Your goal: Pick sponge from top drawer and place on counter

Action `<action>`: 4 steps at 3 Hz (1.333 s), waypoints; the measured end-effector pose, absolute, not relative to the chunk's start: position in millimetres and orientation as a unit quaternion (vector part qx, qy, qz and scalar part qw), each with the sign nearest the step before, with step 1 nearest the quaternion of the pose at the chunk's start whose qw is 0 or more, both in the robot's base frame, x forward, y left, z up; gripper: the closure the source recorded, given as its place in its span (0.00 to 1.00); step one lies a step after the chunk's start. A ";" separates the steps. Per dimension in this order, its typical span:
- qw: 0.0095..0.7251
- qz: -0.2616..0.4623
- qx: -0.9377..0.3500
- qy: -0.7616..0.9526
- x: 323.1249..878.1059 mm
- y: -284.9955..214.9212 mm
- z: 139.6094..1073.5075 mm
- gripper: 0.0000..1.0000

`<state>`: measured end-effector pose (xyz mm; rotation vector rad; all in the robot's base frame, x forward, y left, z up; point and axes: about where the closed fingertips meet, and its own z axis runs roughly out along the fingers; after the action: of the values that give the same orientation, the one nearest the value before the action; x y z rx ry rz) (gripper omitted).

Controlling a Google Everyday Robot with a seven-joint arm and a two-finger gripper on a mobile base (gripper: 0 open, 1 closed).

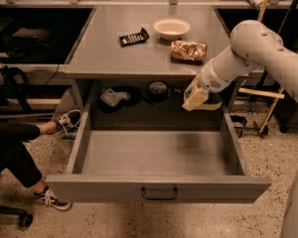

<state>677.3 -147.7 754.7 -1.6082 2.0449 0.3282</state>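
The top drawer [159, 188] is pulled fully open below the counter [109, 53], and the front part of its grey floor is bare. My gripper [194, 100] hangs over the drawer's back right corner, just under the counter's front edge. It is shut on the sponge [212, 104], which shows as a yellow strip with a dark top behind the cream fingers. The sponge is held above the drawer floor, close to the right side wall.
On the counter lie a white bowl [172, 28], a crinkled gold snack bag [188, 50] and a black flat item [133, 36]. Dark objects [114, 97] sit inside the drawer, at its back. A person's legs and shoe [67, 120] are at the left.
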 end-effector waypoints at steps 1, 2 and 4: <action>0.270 0.053 -0.573 0.772 660.3 -152.0 786.5 1.00; 0.278 -0.049 -0.568 0.773 646.0 -136.7 840.5 1.00; 0.179 -0.158 -0.589 0.772 697.2 -135.3 887.6 1.00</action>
<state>697.2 -135.3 887.6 -1.6667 2.1819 -0.4474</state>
